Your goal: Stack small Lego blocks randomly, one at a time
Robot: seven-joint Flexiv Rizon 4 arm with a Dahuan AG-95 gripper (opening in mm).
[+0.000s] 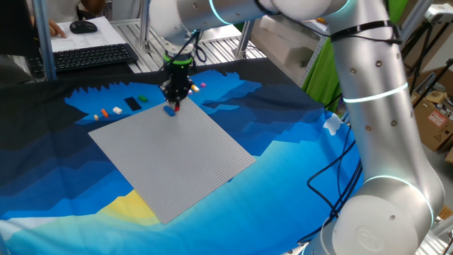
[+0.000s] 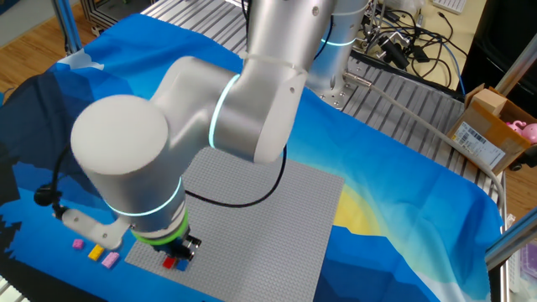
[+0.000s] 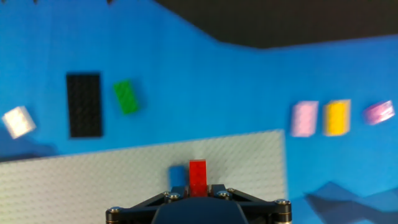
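My gripper (image 3: 198, 190) is shut on a small red Lego block (image 3: 198, 175), its fingers on either side of it. A blue block (image 3: 178, 176) sits right beside the red one on the left, on the grey baseplate (image 3: 93, 186) near its far edge. In one fixed view the gripper (image 1: 173, 99) hangs low over the blue block (image 1: 170, 109) at the plate's far corner. In the other fixed view the red block (image 2: 174, 263) shows under the gripper (image 2: 178, 252). I cannot tell whether the red block touches the plate.
Loose blocks lie on the blue cloth beyond the plate: a green one (image 3: 126, 97), a white one (image 3: 18, 121) and a flat black plate (image 3: 84, 104) to the left, and pink (image 3: 305, 118), yellow (image 3: 336, 117) and purple-pink (image 3: 378, 112) ones to the right. A keyboard (image 1: 92, 57) sits behind.
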